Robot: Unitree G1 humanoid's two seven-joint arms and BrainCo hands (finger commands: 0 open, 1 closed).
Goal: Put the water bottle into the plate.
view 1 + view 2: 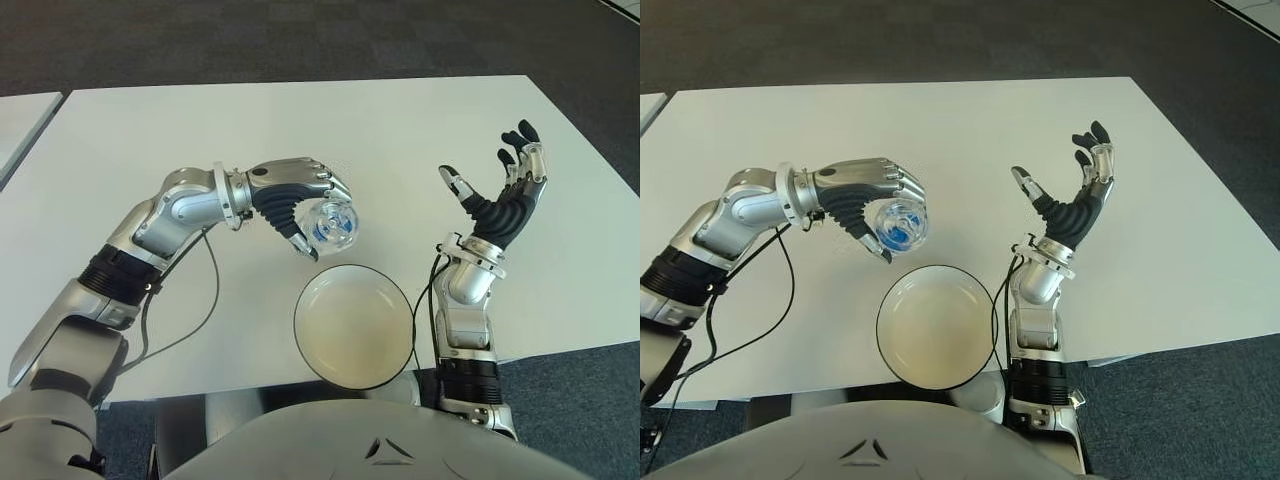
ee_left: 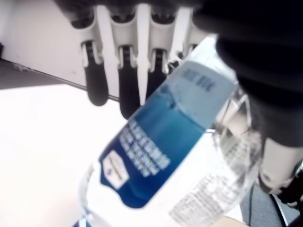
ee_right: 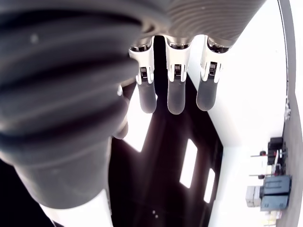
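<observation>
**Bottle held above table, beside plate**

The water bottle is clear plastic with a blue-and-white label; the label print is too blurred to read. The left hand has its fingers curled around the bottle, holding it off the white table just beyond the plate's far-left rim. The right hand is raised right of the plate, fingers spread wide, holding nothing.

Clear water bottle above white plate

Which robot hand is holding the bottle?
The left hand: its fingers curl around the water bottle. The right hand is open, holding nothing.
</observation>
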